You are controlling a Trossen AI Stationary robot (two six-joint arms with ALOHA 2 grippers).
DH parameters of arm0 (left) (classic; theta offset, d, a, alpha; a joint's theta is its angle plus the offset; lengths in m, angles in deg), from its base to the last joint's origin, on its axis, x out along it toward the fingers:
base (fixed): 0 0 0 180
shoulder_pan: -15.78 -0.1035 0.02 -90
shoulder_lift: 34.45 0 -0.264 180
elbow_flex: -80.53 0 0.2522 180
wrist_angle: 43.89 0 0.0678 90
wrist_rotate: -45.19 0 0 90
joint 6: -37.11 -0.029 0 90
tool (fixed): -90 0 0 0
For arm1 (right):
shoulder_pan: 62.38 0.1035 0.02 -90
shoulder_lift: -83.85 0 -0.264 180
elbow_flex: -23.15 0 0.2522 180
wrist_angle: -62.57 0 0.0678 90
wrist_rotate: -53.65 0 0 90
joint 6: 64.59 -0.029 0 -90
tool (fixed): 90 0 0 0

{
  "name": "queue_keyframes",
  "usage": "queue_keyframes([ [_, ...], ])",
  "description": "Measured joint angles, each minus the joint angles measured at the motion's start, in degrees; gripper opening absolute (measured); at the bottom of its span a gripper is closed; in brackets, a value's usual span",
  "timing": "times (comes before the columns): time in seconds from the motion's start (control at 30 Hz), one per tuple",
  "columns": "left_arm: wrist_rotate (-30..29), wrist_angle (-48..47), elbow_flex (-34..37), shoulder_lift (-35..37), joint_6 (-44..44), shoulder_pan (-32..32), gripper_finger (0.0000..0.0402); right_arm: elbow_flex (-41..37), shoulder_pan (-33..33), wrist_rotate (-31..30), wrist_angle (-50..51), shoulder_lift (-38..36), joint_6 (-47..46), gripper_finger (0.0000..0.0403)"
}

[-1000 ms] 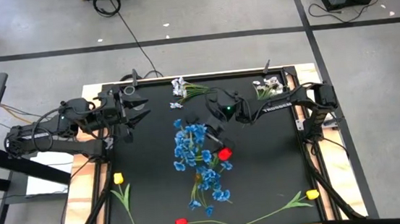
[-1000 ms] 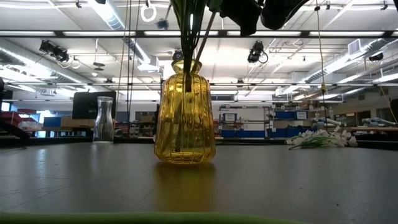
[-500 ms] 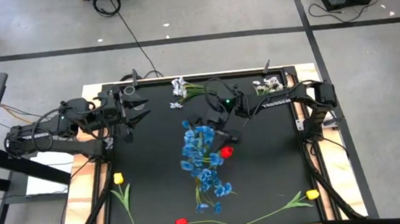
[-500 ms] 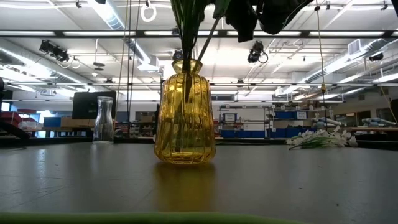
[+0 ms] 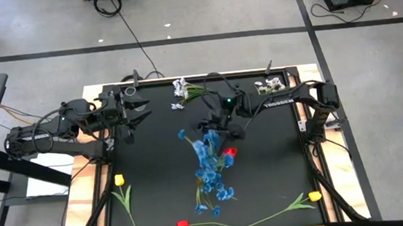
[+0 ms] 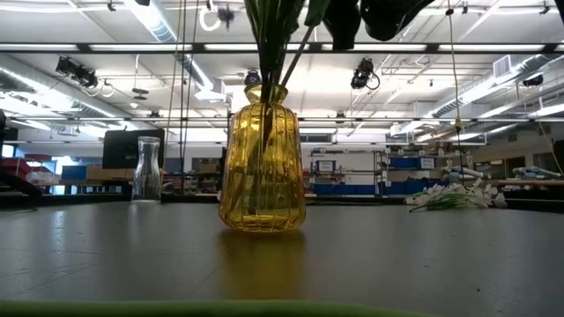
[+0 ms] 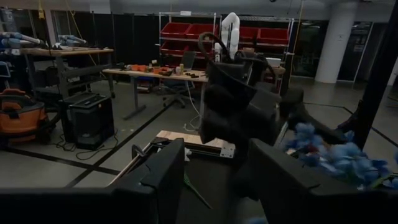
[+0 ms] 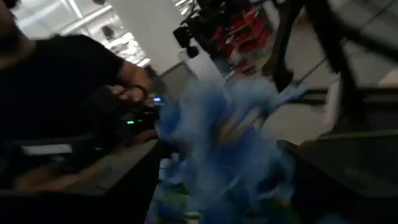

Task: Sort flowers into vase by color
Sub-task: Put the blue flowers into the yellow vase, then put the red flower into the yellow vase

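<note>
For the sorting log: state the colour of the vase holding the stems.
Yellow ribbed glass vase; the low view shows it best.

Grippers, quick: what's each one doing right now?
Left gripper: open, empty, waiting at the table's far left.
Right gripper: open, right by the blue flowers standing in the yellow vase.

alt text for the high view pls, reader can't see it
The right gripper hangs open at the top of a bunch of blue flower sprays mid-table, a red tulip beside them. The left gripper waits near the left edge, by a small clear vase. Yellow tulips, a second red one and white sprays lie around.
</note>
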Motion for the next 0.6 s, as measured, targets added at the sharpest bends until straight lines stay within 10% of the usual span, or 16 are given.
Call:
queue_keyframes([
  [0.2, 0.0, 0.0, 0.0, 0.0, 0.0, 0.0, 0.0183, 2.0, -1.1, 1.2, 0.3, 0.0, -9.0, 0.032],
  [0.6, 0.0, 0.0, 0.0, 0.0, 0.0, 0.0, 0.0183, 2.5, -3.8, -17.1, 0.7, 0.0, -7.4, 0.0318],
])
